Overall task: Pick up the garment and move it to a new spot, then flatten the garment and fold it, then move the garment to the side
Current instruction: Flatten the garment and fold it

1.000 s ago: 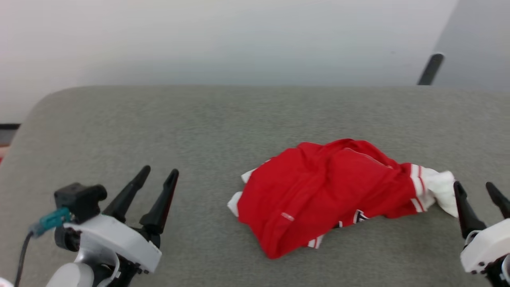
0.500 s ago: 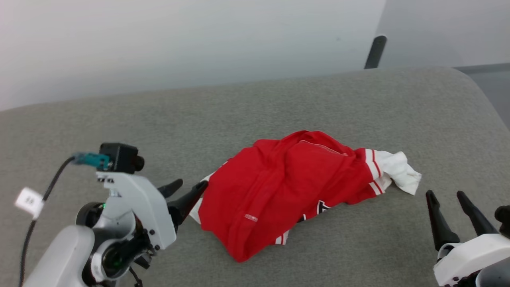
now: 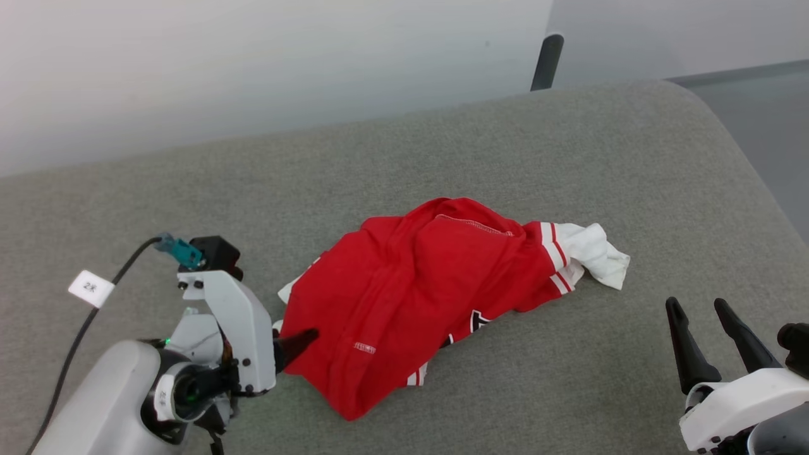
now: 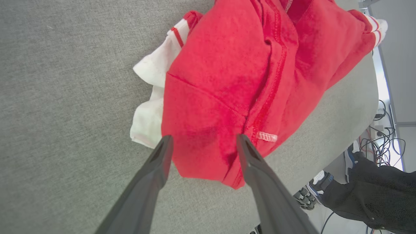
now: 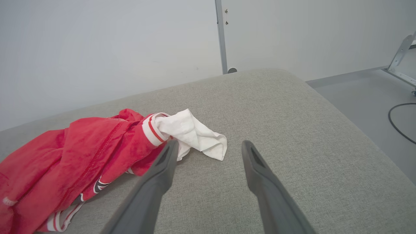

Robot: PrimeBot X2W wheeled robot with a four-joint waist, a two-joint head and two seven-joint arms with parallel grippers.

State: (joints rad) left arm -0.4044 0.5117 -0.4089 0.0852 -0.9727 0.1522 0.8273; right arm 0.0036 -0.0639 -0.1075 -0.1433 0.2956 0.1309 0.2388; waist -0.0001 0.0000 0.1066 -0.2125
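Now, your left gripper [image 4: 204, 138] is spread wide, and the garment [image 3: 404, 284] lies straight ahead of its tips. In the left wrist view the two dark fingers [image 4: 152, 175] stand either side of the nearest red fold, with the cloth between the tips and the jaws not closed on it. Whether the tips touch the fabric, you cannot tell. Just outside one finger, a bit of white panel [image 4: 148, 120] pokes out from under the red.

The jersey sits crumpled in a heap on the grey padded surface [image 3: 189, 189], between your two hands. Part of a black, white-edged figure [image 3: 477, 321] shows along the edge that faces the robot.

Your right gripper [image 3: 695, 303] is also spread, with nothing between its fingers. It stands apart from the garment. In the right wrist view, the white sleeve end [image 5: 195, 136] with its red-and-white trim lies just ahead of the tip nearer the jersey. Bare grey surface lies ahead of the other tip.

Beyond the edge of the padded surface, the left wrist view catches a person's shoe [image 4: 317, 187] and a dark trouser leg [image 4: 373, 201] on the floor.
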